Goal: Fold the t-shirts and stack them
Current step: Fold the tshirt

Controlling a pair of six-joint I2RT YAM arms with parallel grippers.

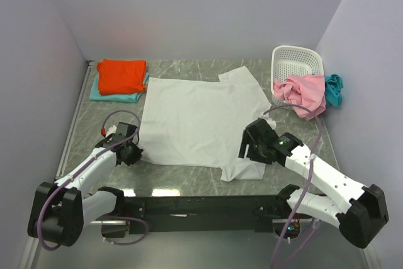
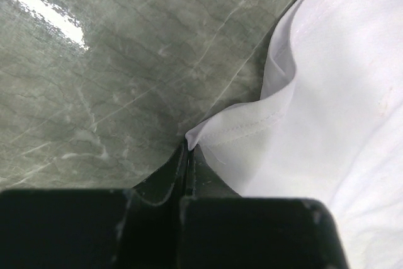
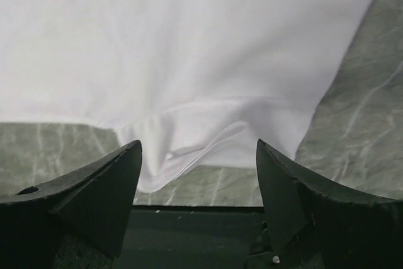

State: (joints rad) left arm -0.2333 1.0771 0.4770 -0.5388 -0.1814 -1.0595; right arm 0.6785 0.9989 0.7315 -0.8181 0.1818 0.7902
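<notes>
A large white t-shirt [image 1: 201, 118] lies spread flat in the middle of the table. My left gripper [image 1: 133, 154] is at its near left corner, shut on the hem corner of the white t-shirt [image 2: 239, 127]. My right gripper [image 1: 247, 150] is open above the shirt's near right sleeve; the white cloth [image 3: 189, 61] lies between and beyond its fingers. A folded orange-red t-shirt [image 1: 121, 75] lies on a pale aqua one [image 1: 101, 94] at the back left. A pink t-shirt [image 1: 301, 92] and a teal-blue one [image 1: 334, 88] hang over the basket.
A white perforated laundry basket [image 1: 295, 62] stands at the back right against the wall. Grey walls close in the table on three sides. Cables loop beside both arms. A black rail runs along the table's near edge [image 1: 201, 205].
</notes>
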